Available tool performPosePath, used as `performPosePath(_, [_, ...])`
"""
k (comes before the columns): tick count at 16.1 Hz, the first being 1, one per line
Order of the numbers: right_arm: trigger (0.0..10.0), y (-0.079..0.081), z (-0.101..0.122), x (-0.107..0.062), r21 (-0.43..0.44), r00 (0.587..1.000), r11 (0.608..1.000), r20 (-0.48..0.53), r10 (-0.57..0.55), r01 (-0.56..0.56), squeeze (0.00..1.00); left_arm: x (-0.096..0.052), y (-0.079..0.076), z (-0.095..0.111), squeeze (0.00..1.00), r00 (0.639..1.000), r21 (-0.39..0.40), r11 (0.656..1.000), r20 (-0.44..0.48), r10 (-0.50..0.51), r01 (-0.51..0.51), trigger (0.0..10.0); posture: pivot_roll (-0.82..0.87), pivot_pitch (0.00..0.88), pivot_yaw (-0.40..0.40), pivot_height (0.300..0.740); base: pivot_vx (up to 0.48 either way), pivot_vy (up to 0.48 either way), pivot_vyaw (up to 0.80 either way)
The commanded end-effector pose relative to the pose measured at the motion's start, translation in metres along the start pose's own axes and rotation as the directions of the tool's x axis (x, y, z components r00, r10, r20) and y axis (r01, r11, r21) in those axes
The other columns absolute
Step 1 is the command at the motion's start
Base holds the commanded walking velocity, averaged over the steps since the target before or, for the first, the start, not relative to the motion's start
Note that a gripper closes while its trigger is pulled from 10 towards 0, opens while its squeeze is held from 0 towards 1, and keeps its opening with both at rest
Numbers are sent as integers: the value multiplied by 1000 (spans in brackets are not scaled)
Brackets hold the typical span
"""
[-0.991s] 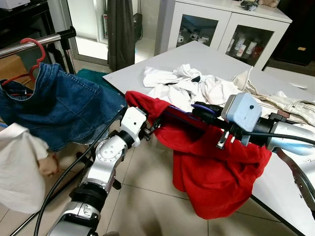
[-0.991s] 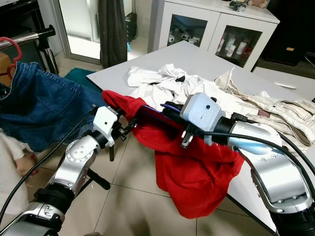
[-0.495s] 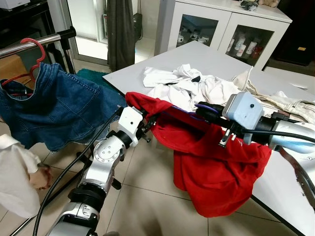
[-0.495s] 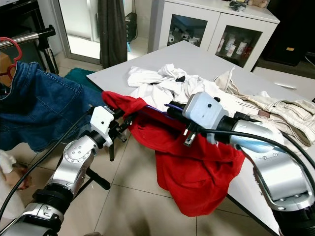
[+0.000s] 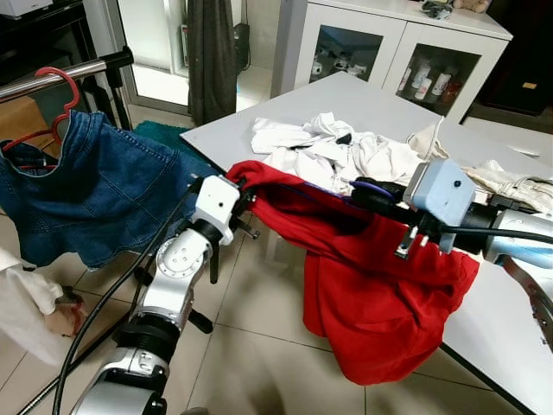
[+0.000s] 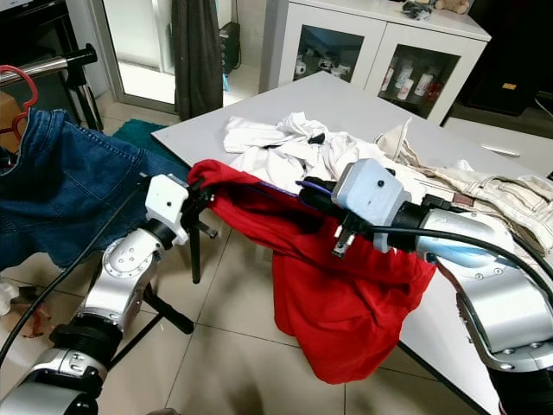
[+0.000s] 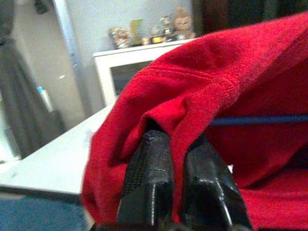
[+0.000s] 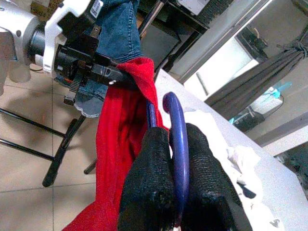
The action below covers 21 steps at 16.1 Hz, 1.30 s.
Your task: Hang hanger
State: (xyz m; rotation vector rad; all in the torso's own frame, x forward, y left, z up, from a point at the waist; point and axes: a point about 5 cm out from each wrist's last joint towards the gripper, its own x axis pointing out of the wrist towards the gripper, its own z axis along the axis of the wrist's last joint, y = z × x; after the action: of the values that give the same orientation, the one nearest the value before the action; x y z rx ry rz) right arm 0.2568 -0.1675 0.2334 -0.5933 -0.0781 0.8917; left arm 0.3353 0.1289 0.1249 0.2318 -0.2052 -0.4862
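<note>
While the left gripper (image 7: 180, 192) pinches the red shirt (image 5: 380, 294) and the right gripper (image 8: 175, 192) clamps the hanger (image 8: 178, 130), the shirt could slide off before the rail (image 5: 60, 76).

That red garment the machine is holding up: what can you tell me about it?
The red garment looks like soft knit cloth, perhaps a sweater. It is stretched between both arms above the tiled floor, beside the white table. The left tool is shut on a fold at one end. The right tool is shut on the purple hanger threaded inside it. Its bulk droops loosely below the right arm.
</note>
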Motion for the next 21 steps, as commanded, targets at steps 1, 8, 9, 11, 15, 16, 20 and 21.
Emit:
performPosePath(1, [0,-2,-1,-6,-7,1000,1000,-11,-2,2,0,5,10,7,0,999,23,999,21,48,-49,0,-9,0,-71,740,0,0,0])
performPosePath(8, [0,-2,-25,-14,-161,985,987,-171,2,-30,0,7,12,9,0,997,-28,997,36,68,-67,0,-10,0,-66,740,0,0,0])
performPosePath(9, [0,-5,-22,-16,-137,992,991,-127,-15,-2,0,8,10,9,0,997,-28,998,36,64,-63,0,-9,0,-67,740,0,0,0])
performPosePath(11, [0,-4,-13,-23,-141,998,989,-58,31,-39,0,7,11,8,0,997,-37,997,29,70,-69,0,-11,0,-66,740,0,0,0])
performPosePath(15, [0,-3,-4,-29,-216,998,974,3,67,-64,0,6,10,6,0,998,-47,997,19,59,-58,0,-15,0,-63,740,0,0,0])
performPosePath(16, [0,-4,3,-30,-233,996,970,36,77,-67,0,7,8,6,0,998,-51,997,19,55,-53,0,-16,0,-59,740,0,0,0])
performPosePath(20, [0,0,12,-34,-341,988,933,64,141,-111,0,8,4,4,0,1000,-64,998,10,27,-26,0,-23,0,-50,740,0,0,0])
performPosePath(21, [0,-3,15,-35,-346,987,933,81,136,-100,0,8,3,4,0,1000,-69,997,4,27,-26,0,-23,0,-50,740,0,0,0])
